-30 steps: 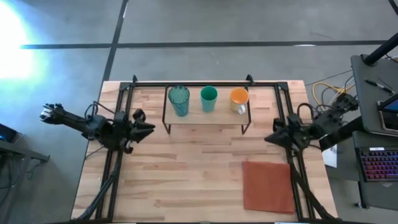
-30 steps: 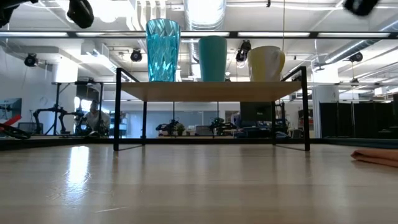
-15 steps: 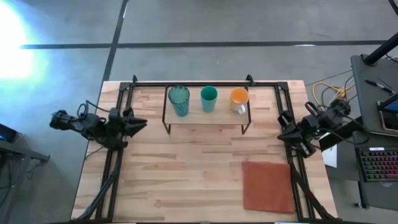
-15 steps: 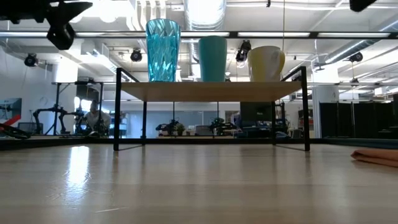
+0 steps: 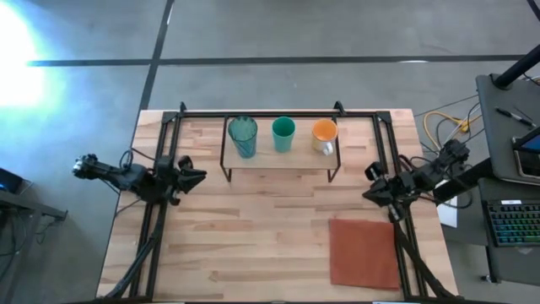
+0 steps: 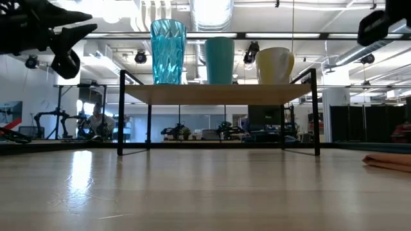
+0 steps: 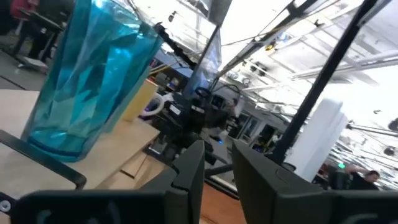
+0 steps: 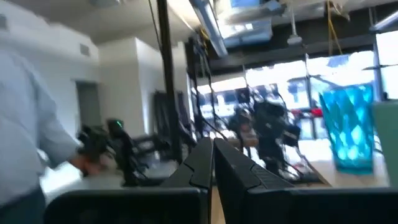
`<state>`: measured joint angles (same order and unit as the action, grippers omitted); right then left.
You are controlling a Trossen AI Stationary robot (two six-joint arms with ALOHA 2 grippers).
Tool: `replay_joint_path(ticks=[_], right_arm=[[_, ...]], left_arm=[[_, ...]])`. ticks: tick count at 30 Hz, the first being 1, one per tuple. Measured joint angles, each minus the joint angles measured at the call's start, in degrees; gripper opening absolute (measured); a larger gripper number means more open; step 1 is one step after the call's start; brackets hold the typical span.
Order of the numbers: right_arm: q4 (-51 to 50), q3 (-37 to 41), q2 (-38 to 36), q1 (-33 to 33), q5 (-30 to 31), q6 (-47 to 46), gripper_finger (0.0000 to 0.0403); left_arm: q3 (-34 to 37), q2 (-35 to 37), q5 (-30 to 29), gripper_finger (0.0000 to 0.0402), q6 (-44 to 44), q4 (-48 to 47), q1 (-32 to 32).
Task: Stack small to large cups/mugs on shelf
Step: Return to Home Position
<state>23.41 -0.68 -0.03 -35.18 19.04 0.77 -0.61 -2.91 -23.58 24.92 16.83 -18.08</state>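
Observation:
Three vessels stand in a row, upright on their bases, on the light-wood shelf (image 5: 278, 157) at the table's far middle. They are the see-through teal tumbler (image 5: 243, 136) on the left, the green cup (image 5: 283, 133) in the middle and the orange mug (image 5: 324, 133) on the right. They also show in the low view: the tumbler (image 6: 168, 51), the cup (image 6: 220, 61) and the mug (image 6: 275, 65). My left gripper (image 5: 201, 176) hangs left of the shelf, empty, with a narrow gap between its fingers (image 7: 217, 163). My right gripper (image 5: 367, 194) hangs right of the shelf, shut and empty (image 8: 212, 155).
A flat reddish-brown mat (image 5: 363, 253) lies at the table's near right. Black frame rails (image 5: 160, 169) run along the table's left, right and far sides. A person's light sleeve (image 8: 25, 124) shows beyond the table in the right wrist view.
Both grippers have come down a little beside the shelf; in the low view they now show lower than before. The three vessels have stayed in place on the shelf.

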Motion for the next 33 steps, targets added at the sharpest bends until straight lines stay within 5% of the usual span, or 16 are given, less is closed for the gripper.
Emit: replay_joint_path(ticks=[16, 33], right_arm=[[-20.0, 0.2, 0.5, 0.1, 2.1, -4.0, 0.0009], [-20.2, 0.1, 1.3, 0.1, 2.0, -4.2, 0.0009]], left_arm=[[0.2, -0.7, -2.3, 0.0068, 4.7, -7.6, 0.1], [0.3, -1.4, -2.2, 0.0068, 4.7, -7.3, 0.1]])
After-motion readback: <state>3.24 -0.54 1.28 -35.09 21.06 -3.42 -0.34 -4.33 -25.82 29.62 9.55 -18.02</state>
